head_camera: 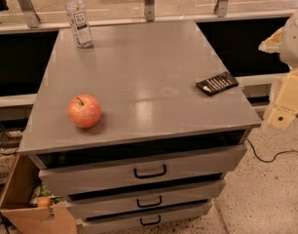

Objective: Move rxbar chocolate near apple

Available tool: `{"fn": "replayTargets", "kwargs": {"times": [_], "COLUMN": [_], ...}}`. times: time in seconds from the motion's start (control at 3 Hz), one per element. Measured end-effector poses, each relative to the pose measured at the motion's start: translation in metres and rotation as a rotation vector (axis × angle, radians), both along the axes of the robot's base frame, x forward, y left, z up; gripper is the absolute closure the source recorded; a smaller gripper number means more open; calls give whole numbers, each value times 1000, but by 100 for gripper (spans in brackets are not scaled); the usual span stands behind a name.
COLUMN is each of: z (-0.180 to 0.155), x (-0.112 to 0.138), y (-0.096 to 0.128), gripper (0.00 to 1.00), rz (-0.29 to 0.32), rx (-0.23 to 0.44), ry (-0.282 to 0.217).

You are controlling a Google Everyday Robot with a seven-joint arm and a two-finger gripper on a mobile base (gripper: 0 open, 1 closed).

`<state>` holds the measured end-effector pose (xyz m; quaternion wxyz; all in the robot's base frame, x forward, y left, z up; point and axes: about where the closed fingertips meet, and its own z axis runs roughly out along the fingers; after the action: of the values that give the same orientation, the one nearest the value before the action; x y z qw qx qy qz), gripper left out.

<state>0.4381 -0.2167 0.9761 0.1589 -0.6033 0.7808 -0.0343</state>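
Note:
The rxbar chocolate [217, 83], a flat black bar with white lettering, lies on the grey cabinet top [139, 67] near its right edge. The apple [84, 110], red-orange with a short dark stem, sits near the front left of the same top, far from the bar. My gripper [285, 101], cream-coloured, hangs at the right edge of the view, beyond the cabinet's right side and to the right of the bar, touching nothing.
A clear water bottle [79, 17] with a white cap stands at the back left corner of the top. Three drawers [150, 171] with dark handles stick out below. A wooden box [27, 199] at lower left holds a small orange fruit [44, 202]. A black cable [273, 156] lies on the floor at right.

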Motion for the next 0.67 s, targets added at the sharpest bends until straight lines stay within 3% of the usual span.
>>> {"fn": "replayTargets", "kwargs": {"times": [0.33,0.67], "z": [0,-6], "x": [0,21], "y": [0,-3], "gripper": [0,0], "rz": [0,16], "rx": [0,34], "ry": [0,-20]}}
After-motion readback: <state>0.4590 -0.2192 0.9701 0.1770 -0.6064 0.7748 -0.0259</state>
